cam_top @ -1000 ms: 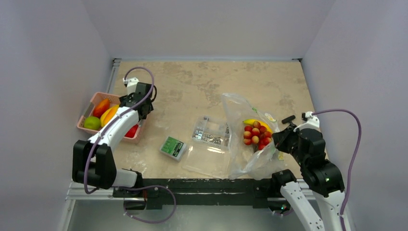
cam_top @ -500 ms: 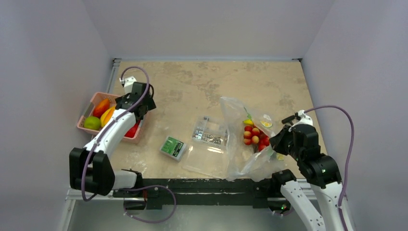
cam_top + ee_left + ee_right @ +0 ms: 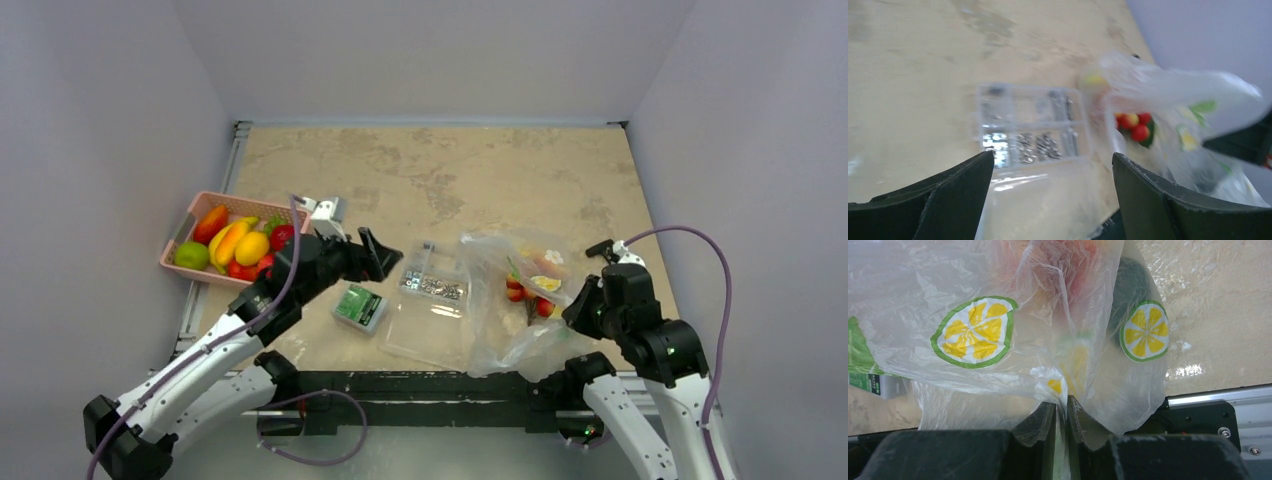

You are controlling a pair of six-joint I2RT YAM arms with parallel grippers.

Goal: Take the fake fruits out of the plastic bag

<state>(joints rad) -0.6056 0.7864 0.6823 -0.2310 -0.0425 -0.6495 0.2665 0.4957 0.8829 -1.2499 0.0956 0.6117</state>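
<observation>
Right gripper (image 3: pixel 1062 409) pinches the plastic bag (image 3: pixel 973 360) edge; left gripper (image 3: pixel 1050 162) (spread wide) hovers near the clear box (image 3: pixel 437 283).

Tan table (image 3: pixel 430 170) seen from above, an arm at each near corner.
The plastic bag (image 3: pixel 493 340) lies at 4 o'clock with red grapes (image 3: pixel 522 293) and a yellow piece (image 3: pixel 546 283) inside; the right gripper (image 3: pixel 578 312) touches its 3 o'clock edge. The left gripper (image 3: pixel 383 252) hangs near centre beside a clear box (image 3: pixel 432 285); a pink basket (image 3: pixel 180 240) sits at 9 o'clock.
</observation>
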